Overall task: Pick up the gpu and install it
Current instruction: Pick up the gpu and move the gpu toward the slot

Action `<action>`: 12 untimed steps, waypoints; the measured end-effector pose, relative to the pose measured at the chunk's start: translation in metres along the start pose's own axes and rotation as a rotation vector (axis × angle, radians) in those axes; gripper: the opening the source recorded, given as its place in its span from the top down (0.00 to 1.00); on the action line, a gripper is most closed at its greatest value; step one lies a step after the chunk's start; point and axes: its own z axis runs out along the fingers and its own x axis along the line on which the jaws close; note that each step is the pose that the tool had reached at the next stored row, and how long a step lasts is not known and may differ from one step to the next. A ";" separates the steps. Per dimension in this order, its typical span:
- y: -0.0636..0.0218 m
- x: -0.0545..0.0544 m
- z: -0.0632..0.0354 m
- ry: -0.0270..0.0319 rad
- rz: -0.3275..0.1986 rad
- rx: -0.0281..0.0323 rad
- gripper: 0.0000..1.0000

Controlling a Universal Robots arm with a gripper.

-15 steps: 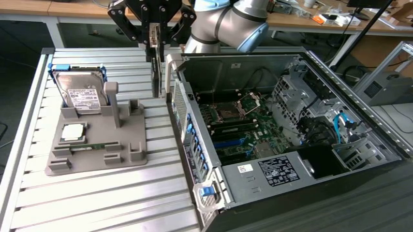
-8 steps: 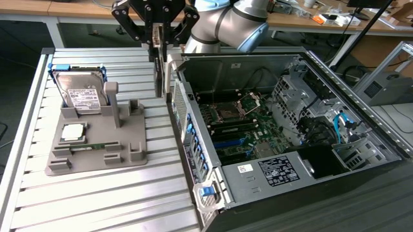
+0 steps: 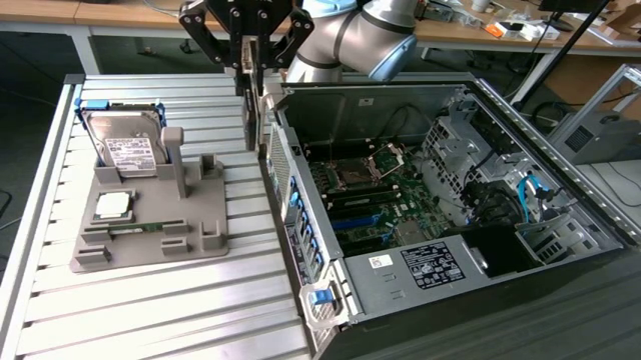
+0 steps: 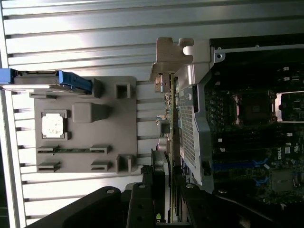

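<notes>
Gripper (image 3: 252, 64) sits at upper centre of the exterior view with its fingers (image 4: 142, 202) pinching the graphics card (image 3: 251, 112), which hangs upright and edge-on, off the table (image 3: 150, 315), just beside the open computer case (image 3: 440, 187) at that case's wall on the exterior view's left. In the wrist view the card's green edge and silver bracket (image 4: 173, 57) lie right along that wall, touching or not I cannot tell. Grey holder (image 3: 150, 225) at centre left of the exterior view carries a hard drive (image 3: 125, 146), a processor chip (image 3: 112, 204) and a memory strip (image 3: 150, 226).
</notes>
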 end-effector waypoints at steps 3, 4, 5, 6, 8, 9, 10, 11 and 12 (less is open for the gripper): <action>0.0002 -0.003 0.0001 0.0000 0.000 0.0000 0.73; 0.0002 -0.003 0.0001 0.0000 0.000 0.0000 0.73; 0.0003 -0.004 0.0001 0.0000 0.000 0.0000 0.73; 0.0004 -0.005 0.0002 0.0000 0.000 0.0000 0.73; 0.0005 -0.007 0.0002 0.0000 0.000 0.0000 0.73; 0.0006 -0.008 0.0002 0.0000 0.000 0.0000 0.73; 0.0007 -0.009 0.0003 0.0000 0.000 0.0000 0.73; 0.0008 -0.011 0.0003 0.0000 0.000 0.0000 0.73; 0.0010 -0.013 0.0004 0.0000 0.000 0.0000 0.73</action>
